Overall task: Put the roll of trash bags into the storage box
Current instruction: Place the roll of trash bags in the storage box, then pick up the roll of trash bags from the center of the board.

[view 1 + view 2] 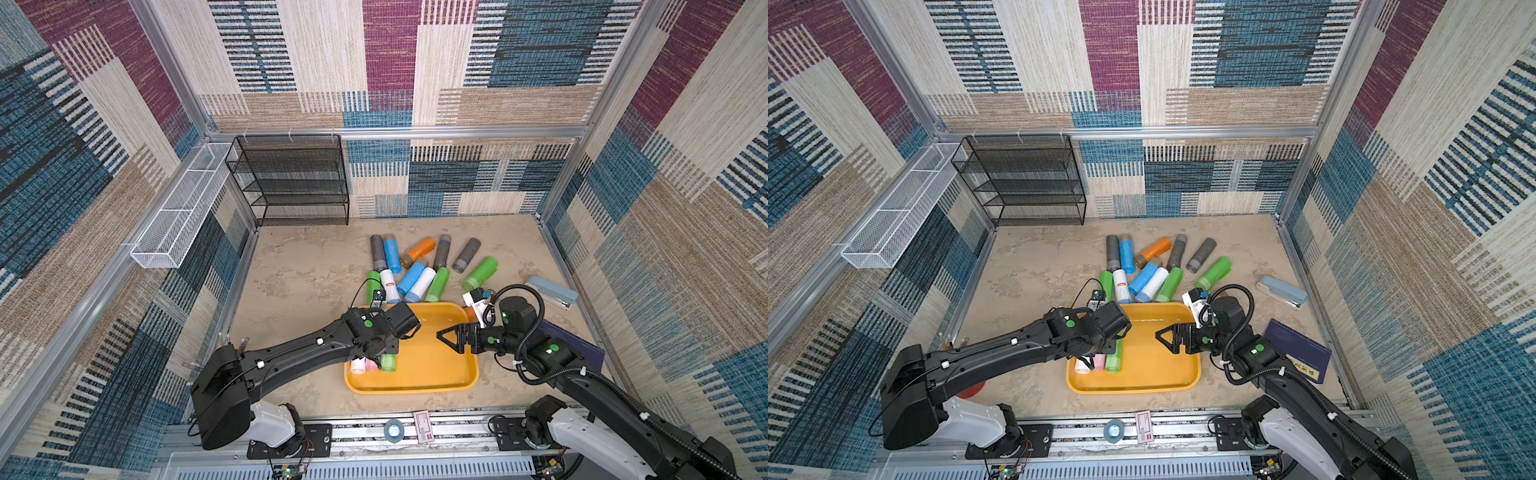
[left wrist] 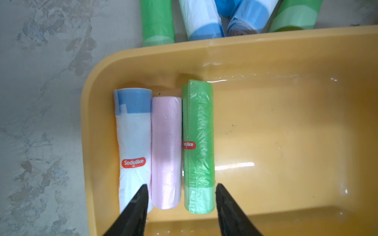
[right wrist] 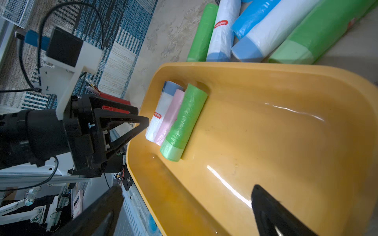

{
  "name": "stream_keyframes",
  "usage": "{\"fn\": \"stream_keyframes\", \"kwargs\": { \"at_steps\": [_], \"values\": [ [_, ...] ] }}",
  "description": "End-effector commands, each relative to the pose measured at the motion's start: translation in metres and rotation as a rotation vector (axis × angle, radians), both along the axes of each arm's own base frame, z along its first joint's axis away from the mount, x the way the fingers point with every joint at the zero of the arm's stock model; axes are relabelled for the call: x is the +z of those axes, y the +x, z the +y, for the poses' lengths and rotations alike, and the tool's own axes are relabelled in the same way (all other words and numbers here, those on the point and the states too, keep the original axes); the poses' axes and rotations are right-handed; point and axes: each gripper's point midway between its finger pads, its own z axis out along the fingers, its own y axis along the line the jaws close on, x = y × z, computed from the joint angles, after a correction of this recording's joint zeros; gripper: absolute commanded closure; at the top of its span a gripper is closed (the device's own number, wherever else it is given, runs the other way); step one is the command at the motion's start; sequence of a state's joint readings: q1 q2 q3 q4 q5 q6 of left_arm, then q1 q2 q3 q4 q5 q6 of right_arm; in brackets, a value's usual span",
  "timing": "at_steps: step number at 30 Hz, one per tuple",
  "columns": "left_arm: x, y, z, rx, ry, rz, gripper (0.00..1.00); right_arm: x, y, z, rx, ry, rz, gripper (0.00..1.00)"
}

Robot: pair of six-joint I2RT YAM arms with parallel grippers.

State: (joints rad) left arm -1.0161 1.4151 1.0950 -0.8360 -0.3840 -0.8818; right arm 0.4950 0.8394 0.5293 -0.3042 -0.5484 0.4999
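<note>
While the left arm reaches in from the lower left of the frame in both top views, its left gripper (image 2: 181,186) points down over the shallow yellow-orange plastic storage box (image 2: 88,143), jaws spread, holding nothing.
The crinkled green plastic roll of trash bags (image 2: 198,143) lies flat at the box's left end, beside a smooth pink roll (image 2: 166,153) and a white, blue-ended roll (image 2: 134,139). Fingertips straddle the pink and green ends, perhaps not touching. The right gripper (image 1: 442,335) hovers wide open over the glossy box's right half.

Green roll (image 2: 198,143) flat inside yellow storage box (image 2: 266,47).
</note>
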Motion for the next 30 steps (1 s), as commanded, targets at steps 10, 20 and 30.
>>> {"fn": "stream_keyframes", "kwargs": {
  "at_steps": [10, 20, 30],
  "values": [
    [0.03, 0.046, -0.009, -0.068, -0.142, -0.014, 0.42, 0.016, 0.015, 0.007, -0.002, 0.02, -0.051, 0.01],
    [0.003, 0.125, -0.02, -0.002, -0.145, 0.059, 0.42, 0.008, 0.024, 0.011, 0.011, -0.016, -0.045, 0.01],
    [-0.036, 0.174, -0.018, 0.026, -0.027, 0.119, 0.42, 0.002, 0.038, 0.016, 0.022, -0.045, -0.04, 0.01]
  ]
}}
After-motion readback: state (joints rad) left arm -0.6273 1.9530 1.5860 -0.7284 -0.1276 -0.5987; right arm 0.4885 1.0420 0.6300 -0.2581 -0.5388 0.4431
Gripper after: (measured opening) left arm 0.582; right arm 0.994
